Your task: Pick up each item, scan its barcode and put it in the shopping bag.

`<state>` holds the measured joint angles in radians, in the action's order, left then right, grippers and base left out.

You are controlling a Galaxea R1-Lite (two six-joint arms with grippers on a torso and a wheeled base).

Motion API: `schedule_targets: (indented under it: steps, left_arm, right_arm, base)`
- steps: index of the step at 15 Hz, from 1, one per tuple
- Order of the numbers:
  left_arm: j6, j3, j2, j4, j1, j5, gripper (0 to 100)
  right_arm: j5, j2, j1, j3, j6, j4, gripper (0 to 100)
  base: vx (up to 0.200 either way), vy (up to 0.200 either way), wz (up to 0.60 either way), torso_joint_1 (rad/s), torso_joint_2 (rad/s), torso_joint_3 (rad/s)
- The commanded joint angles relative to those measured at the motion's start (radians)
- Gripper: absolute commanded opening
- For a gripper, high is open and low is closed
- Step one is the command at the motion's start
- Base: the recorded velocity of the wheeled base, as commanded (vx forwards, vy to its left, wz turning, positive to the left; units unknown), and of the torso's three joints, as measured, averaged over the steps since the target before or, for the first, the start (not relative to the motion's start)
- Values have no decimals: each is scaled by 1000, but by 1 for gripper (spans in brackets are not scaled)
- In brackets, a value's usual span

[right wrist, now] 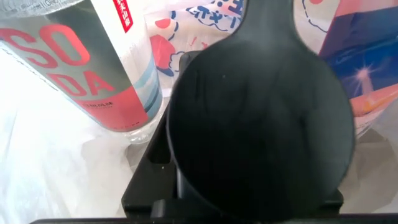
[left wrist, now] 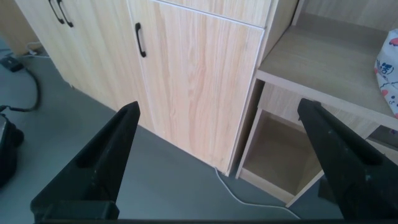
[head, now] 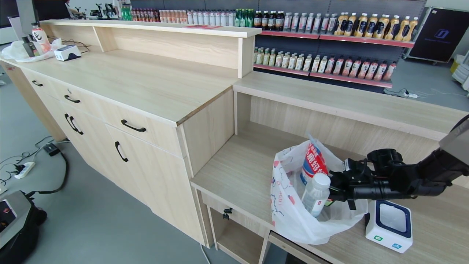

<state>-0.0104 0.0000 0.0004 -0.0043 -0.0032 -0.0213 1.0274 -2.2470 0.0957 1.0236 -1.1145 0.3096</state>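
The robot seems to be at the last part of a step: dropping an item into the bag [head: 293,216]. The right gripper [head: 334,192] is in the bag's open top, on the low counter [head: 238,172] at the right. Up close, a dark round thing [right wrist: 261,112] blocks much of the view, but this gripper is partly closed and most likely grips something.

A bottle [head: 316,194] stands in the bag just beside the gripper, and a packet [head: 313,163] sits behind it. The next move is probably to let go and lift straight up. The bottle and the soft bag sides are close and could catch.

The scanner [head: 389,225] sits just right of the bag. The left gripper [left wrist: 219,106] is wide open and empty, held back from the cabinet door [left wrist: 199,81].
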Motion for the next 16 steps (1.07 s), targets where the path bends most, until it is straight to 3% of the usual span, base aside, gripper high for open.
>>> schedule_targets:
  steps: [1,16]
  left_arm:
    - [0,0,0,0,0,0,100]
    - [0,0,0,-2,0,-2,100]
  right_arm:
    - [0,0,2,0,-2,0,0]
    - [-13,-16,5,-17,-27,0,0]
  base:
    - [0,0,0,0,0,0]
    - [0,0,0,0,0,0]
